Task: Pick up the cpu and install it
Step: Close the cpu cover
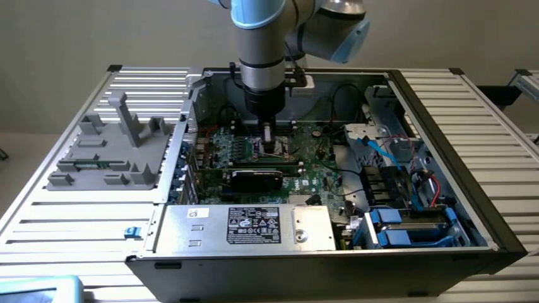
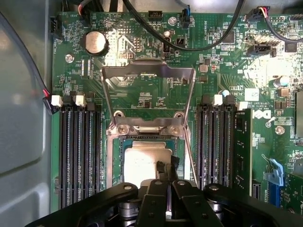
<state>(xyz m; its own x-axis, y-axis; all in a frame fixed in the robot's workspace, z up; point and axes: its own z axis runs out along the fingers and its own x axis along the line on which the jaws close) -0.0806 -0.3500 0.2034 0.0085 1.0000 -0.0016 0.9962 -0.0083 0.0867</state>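
The cpu (image 2: 141, 163) lies flat inside the open socket on the green motherboard (image 2: 151, 94), its shiny silver top facing up. The socket's metal load plate (image 2: 148, 71) stands flipped open beyond it. My gripper (image 2: 167, 166) hangs right over the chip's edge, its two black fingertips (image 2: 161, 168) close together, shut with nothing between them. In the exterior view the arm reaches straight down into the open computer case, with the gripper (image 1: 267, 146) low over the board.
Memory slots (image 2: 78, 151) flank the socket on both sides, and one stick (image 2: 242, 151) is seated. Black cables (image 2: 189, 45) arch over the board. A silver box with a white label (image 1: 252, 227), blue drive bays (image 1: 404, 227) and a grey fixture (image 1: 110, 151) surround the work area.
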